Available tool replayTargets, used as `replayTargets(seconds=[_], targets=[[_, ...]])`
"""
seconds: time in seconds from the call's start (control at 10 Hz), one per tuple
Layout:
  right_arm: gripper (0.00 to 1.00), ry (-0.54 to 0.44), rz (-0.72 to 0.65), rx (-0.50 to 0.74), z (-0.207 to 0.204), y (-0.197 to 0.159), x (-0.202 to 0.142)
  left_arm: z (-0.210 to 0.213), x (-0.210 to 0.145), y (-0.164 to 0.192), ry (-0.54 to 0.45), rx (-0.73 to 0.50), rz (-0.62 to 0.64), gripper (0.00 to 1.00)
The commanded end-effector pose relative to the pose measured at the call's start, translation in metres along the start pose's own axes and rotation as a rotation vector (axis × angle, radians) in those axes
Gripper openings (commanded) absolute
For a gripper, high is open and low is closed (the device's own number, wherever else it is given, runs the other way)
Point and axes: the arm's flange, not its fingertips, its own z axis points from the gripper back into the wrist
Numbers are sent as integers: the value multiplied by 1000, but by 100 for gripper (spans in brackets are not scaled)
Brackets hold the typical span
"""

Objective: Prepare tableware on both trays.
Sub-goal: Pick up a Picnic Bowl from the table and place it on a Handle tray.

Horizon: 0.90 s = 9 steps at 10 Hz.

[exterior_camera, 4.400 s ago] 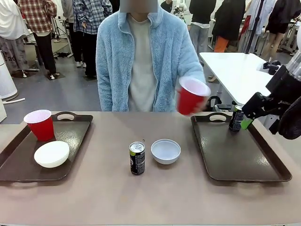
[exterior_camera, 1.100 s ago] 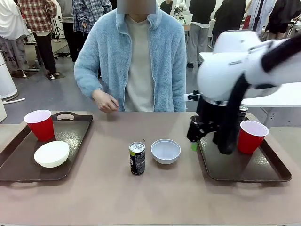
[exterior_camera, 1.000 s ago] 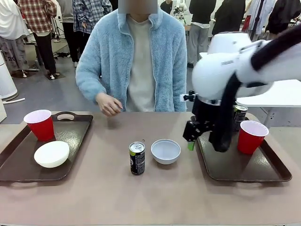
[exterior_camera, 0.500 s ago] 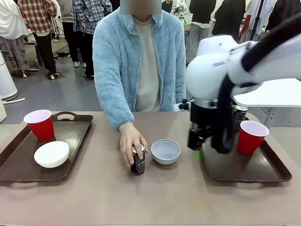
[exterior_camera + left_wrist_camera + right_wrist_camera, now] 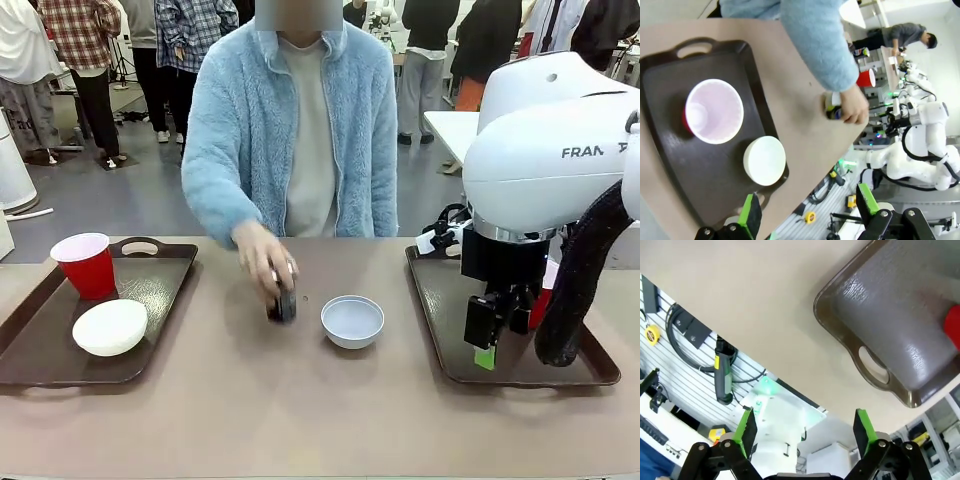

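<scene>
The left tray (image 5: 155, 290) holds a red cup (image 5: 88, 264) and a white bowl (image 5: 110, 327); from above, the left wrist view shows the same tray (image 5: 670, 90), cup (image 5: 714, 111) and bowl (image 5: 764, 160). A person's hand (image 5: 262, 255) grips a dark can (image 5: 284, 303) just above the table's middle, seen too as a can (image 5: 832, 106) from the left wrist. A pale grey bowl (image 5: 352, 320) sits on the bare table. My right gripper (image 5: 493, 337) hangs open over the right tray (image 5: 450, 320), whose red cup (image 5: 541, 306) is mostly hidden behind the arm. My left gripper (image 5: 807, 212) is open and holds nothing.
The right wrist view has my right gripper (image 5: 805, 427) open above the table's edge, near the tray's handle corner (image 5: 890, 330). The person stands at the far side, one arm reaching over the middle. A white table (image 5: 455, 125) stands behind on the right.
The person's hand has taken the can and moved it away from me, off its spot beside the grey bowl. My right arm has swung right, from the tray's left edge to over the tray.
</scene>
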Motion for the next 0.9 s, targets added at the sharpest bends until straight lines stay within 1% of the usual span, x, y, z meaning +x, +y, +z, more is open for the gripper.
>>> replayTargets(seconds=[0.0,0.1,0.2,0.3,0.6,0.8], targets=[[100,-27,17,28,-10,-4,10,1,-2,-2,6,5,-3,100],[100,-50,-1,36,-9,-2,15,1,-2,-2,6,5,-3,100],[100,-118,-68,31,-4,1,26,1,-2,-2,6,5,-3,100],[100,-161,-176,-10,-2,5,42,1,-2,-2,6,5,-3,100],[100,-193,-434,-61,-3,11,114,1,-2,-2,6,5,-3,100],[100,-222,-563,-50,-12,5,159,1,-2,-2,6,5,-3,100]])
